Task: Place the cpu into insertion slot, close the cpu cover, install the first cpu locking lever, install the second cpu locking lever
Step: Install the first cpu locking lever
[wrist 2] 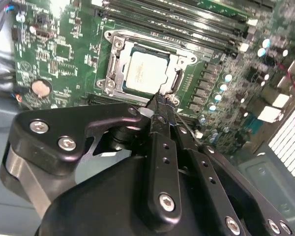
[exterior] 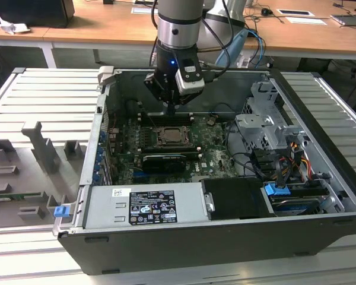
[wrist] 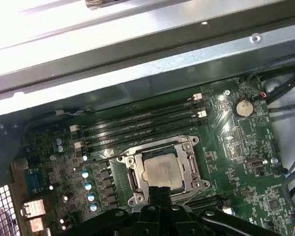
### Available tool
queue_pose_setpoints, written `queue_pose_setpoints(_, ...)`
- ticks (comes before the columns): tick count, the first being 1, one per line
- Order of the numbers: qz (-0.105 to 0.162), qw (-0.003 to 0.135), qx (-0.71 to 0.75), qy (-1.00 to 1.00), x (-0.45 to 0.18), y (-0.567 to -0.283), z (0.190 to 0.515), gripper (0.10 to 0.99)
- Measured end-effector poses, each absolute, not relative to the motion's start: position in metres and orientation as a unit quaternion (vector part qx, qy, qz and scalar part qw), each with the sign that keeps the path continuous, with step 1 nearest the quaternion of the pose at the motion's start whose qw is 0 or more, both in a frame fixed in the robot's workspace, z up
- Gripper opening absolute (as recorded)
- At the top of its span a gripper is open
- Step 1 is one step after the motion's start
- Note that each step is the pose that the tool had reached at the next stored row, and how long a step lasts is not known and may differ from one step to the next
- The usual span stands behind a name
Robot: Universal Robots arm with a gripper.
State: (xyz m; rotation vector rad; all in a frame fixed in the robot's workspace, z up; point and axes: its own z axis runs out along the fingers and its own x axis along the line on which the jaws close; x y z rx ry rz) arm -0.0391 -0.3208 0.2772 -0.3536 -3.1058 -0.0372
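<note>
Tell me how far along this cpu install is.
Done: the pale square metal cpu lies seated, the silver windowed cover frame down around it. In hand: shut fingers, tips in the air above that frame. Left: the locking levers; I cannot tell if either is latched.

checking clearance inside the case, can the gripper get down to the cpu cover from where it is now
Likely yes. The gripper hovers above the cpu cover, inside the open-topped case, with nothing between them. The memory slots lie past the cover's far edge, out of the path.
</note>
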Motion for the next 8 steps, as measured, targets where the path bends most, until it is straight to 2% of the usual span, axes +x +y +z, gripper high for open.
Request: queue_pose_setpoints(8, -0.012, 0.002, -0.027, -1.000, -0.0391, -0.3208, 0.2754, 0.106)
